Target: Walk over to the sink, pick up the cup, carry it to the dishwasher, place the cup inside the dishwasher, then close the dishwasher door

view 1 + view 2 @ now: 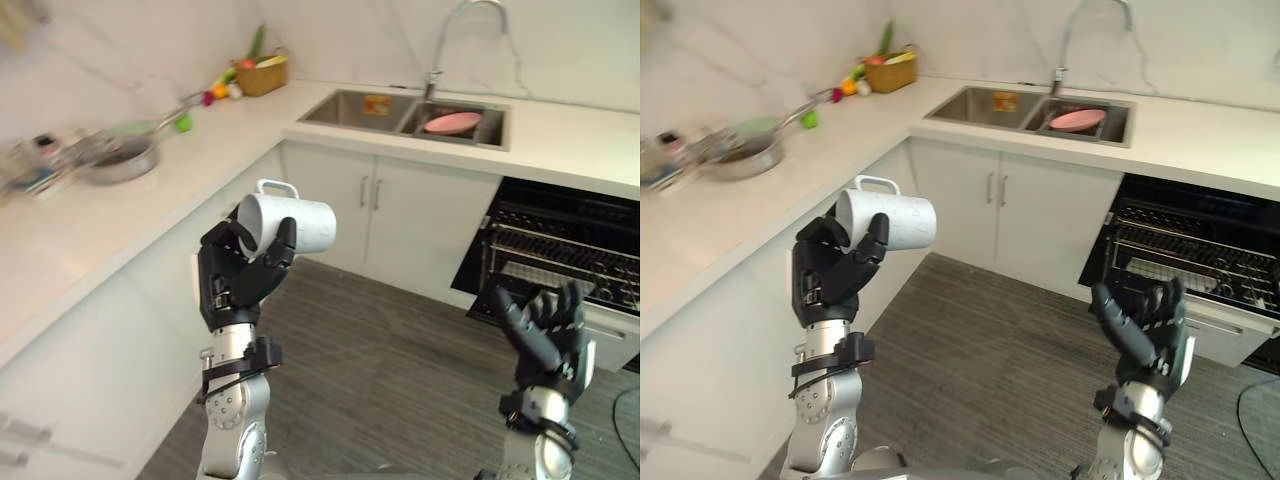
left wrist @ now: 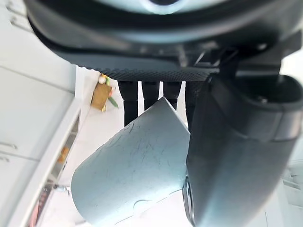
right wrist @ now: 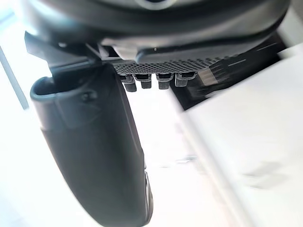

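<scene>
Left hand point(image 1: 235, 285) fingers curled round white handled ceramic cup point(image 1: 298, 224), tipped sideways, raised for carrying | right hand point(image 1: 545, 330) fingers loosely spread, empty | black dishwasher point(image 1: 565, 245) open, awaiting cup.

A home kitchen: white L-shaped counter point(image 1: 90, 230), steel double sink point(image 1: 405, 113), faucet point(image 1: 455, 30), open dishwasher point(image 1: 560, 250).

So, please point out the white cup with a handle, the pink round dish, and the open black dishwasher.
white handled cup point(image 1: 305, 225), left eye view, on its side wall.
pink round dish point(image 1: 452, 123), left eye view, on its inner middle.
open black dishwasher point(image 1: 560, 245), left eye view, on its wire rack.
</scene>
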Controlling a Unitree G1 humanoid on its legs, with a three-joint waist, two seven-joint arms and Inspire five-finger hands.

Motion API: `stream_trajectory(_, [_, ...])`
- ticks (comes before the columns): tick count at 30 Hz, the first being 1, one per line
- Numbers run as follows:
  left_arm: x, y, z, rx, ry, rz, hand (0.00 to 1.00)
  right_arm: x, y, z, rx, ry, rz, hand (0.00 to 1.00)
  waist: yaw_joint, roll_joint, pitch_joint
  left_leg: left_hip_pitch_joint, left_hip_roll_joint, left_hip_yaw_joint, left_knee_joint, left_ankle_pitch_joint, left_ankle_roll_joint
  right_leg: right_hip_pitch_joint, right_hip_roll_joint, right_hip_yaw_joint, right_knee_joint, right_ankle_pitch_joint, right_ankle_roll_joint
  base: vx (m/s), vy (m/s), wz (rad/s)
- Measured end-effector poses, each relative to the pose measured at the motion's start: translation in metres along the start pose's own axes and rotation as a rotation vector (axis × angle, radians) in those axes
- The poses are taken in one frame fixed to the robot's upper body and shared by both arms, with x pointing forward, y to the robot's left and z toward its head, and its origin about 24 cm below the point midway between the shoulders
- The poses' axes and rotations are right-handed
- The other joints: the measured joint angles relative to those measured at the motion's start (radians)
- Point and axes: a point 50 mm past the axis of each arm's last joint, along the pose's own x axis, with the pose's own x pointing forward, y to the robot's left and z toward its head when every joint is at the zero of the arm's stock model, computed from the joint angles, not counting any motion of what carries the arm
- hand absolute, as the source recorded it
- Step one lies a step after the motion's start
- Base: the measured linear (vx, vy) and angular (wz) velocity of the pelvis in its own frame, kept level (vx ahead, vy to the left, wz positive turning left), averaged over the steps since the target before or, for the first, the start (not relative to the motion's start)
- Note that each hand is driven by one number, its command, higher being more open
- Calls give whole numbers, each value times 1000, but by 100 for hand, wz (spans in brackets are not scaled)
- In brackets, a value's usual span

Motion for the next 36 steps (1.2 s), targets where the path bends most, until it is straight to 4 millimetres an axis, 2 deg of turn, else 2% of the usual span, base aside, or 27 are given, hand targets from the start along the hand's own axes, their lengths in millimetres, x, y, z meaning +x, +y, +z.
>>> stream_trajectory(1, [-1,-1,0,-9,-4,8,0,7,13,10,6,-62,37,100,2,-1,-3,-40,-40,-64,-120,27,-17,18,-3,71,19,-29,13,561,248,-173])
stream_trajectory(2, [-3,-2,-1,-10,2,10,0,8,19,13,10,-80,50,100,3,-4,-4,-54,-57,-90,-139,54,-24,30,-8,102,31,-46,23,737,374,-171])
stream_trajectory(3, [-8,-4,-3,-4,22,3,0,6,28,16,15,-96,66,100,4,-10,-18,-62,-85,-126,-174,114,-29,53,-25,148,57,-81,63,676,376,-156])
stream_trajectory(4, [-13,-9,-6,6,39,-29,0,0,33,17,8,-98,59,100,4,-12,-40,-51,-108,-128,-211,188,6,68,-39,171,95,-107,100,697,387,-153])
stream_trajectory(5, [-15,-14,-7,5,51,-67,0,-5,33,14,13,-88,27,100,3,-37,-62,-29,-128,-107,-215,201,45,68,-64,178,143,-131,115,565,303,-87])
stream_trajectory(6, [-15,-17,-8,3,57,-99,0,-9,32,11,23,-74,-5,100,-8,-65,-72,-9,-149,-90,-217,194,57,63,-91,172,192,-146,129,587,258,-55])
stream_trajectory(7, [-14,-26,-9,-20,60,-154,0,-12,31,7,30,-53,-45,100,-16,-96,-66,37,-157,-64,-195,151,89,30,-105,152,326,-125,170,806,344,-51])
stream_trajectory(8, [-13,-34,-9,-44,64,-203,0,-17,30,3,30,-29,-67,100,-10,-116,-58,103,-162,-46,-199,112,86,-38,-121,60,518,-36,249,658,269,-64])
stream_trajectory(9, [-12,-38,-9,-51,61,-221,0,-18,29,2,28,-22,-69,100,-8,-119,-58,154,-164,-44,-239,94,72,-98,-146,1,645,43,270,582,247,-72])
stream_trajectory(10, [-6,-44,-8,-64,38,-247,0,-18,33,1,21,-21,-51,100,-15,-126,-54,251,-174,-19,-312,69,54,-209,-221,-105,866,27,217,408,130,-68])
stream_trajectory(11, [0,-51,-9,-62,20,-266,0,-18,36,-1,-1,-14,-33,100,-30,-109,-49,331,-168,1,-354,61,56,-286,-284,-191,936,-18,142,566,166,-54])
stream_trajectory(12, [3,-54,-8,-54,8,-276,0,-19,38,-2,-11,-11,-25,100,-41,-96,-44,363,-152,3,-367,57,57,-313,-300,-230,927,-32,122,429,100,-35])
stream_trajectory(14, [15,-65,-1,-45,-58,-317,0,-21,47,-5,-54,-4,-9,100,-72,-85,-37,434,-104,26,-382,47,43,-427,-320,-281,710,-46,121,467,20,-20])
stream_trajectory(15, [19,-68,1,-45,-79,-334,0,-20,49,-4,-76,-15,-9,100,-79,-92,-41,455,-94,30,-381,29,18,-441,-327,-302,554,-24,128,573,-63,-24])
stream_trajectory(16, [21,-67,4,-38,-97,-338,0,-20,52,-2,-87,-26,-6,100,-83,-115,-55,483,-102,39,-375,-7,-16,-430,-337,-347,352,110,111,573,-109,-62])
stream_trajectory(17, [23,-60,4,-21,-108,-328,0,-16,56,-2,-113,-39,22,100,-78,-104,-56,522,-83,52,-355,-67,-37,-409,-329,-400,269,143,44,569,-85,-73])
stream_trajectory(19, [24,-54,-6,25,-47,-329,0,-11,56,-3,-125,-33,15,100,-76,-72,-53,512,-64,48,-340,-84,-38,-393,-281,-395,242,144,39,372,-42,-62])
stream_trajectory(22, [21,-50,-12,50,1,-327,0,-7,55,-1,-102,-48,0,100,-72,-59,-27,555,-66,94,-408,-70,-26,-388,-230,-395,241,132,35,167,-11,-66])
stream_trajectory(24, [19,-48,-14,57,13,-325,0,-5,59,2,-87,-69,10,100,-72,-52,-17,588,-60,128,-404,-72,-26,-373,-227,-415,238,66,43,96,-19,-54])
stream_trajectory(26, [14,-47,-17,61,43,-324,0,-4,60,2,-77,-65,17,100,-59,-51,-17,541,-17,151,-211,-65,-5,-326,-222,-434,188,64,46,42,-23,-49])
stream_trajectory(27, [11,-44,-19,63,58,-315,0,-3,62,2,-63,-64,31,100,-52,-46,-18,489,24,144,-72,-37,43,-287,-204,-438,135,65,47,122,-29,-55])
stream_trajectory(28, [7,-40,-20,68,73,-297,0,2,68,6,-45,-86,74,100,-39,-18,-23,364,109,97,184,62,75,-229,-181,-461,80,43,60,178,18,-59])
stream_trajectory(29, [7,-39,-19,69,71,-291,0,5,72,10,-39,-108,98,100,-33,-22,-20,327,118,79,260,77,54,-225,-182,-457,70,65,51,190,44,-67])
stream_trajectory(30, [5,-36,-19,72,77,-278,0,8,76,13,-36,-126,130,100,-20,-19,-21,303,115,48,281,43,24,-217,-174,-435,59,102,27,167,89,-79])
stream_trajectory(32, [-6,-24,-25,94,135,-232,0,15,84,18,-46,-150,206,100,2,-11,-28,241,8,-89,66,-104,11,-194,-158,-350,20,106,31,184,77,-101])
stream_trajectory(34, [-13,-17,-27,121,156,-202,0,16,87,16,-44,-144,234,100,22,-9,-30,214,-78,-198,-114,-118,0,-186,-159,-284,-11,118,45,166,110,-109])
stream_trajectory(36, [-15,-15,-27,145,159,-189,0,16,86,10,-55,-116,246,100,24,3,-38,193,-111,-249,-242,-59,-2,-179,-151,-236,-27,132,70,160,151,-98])
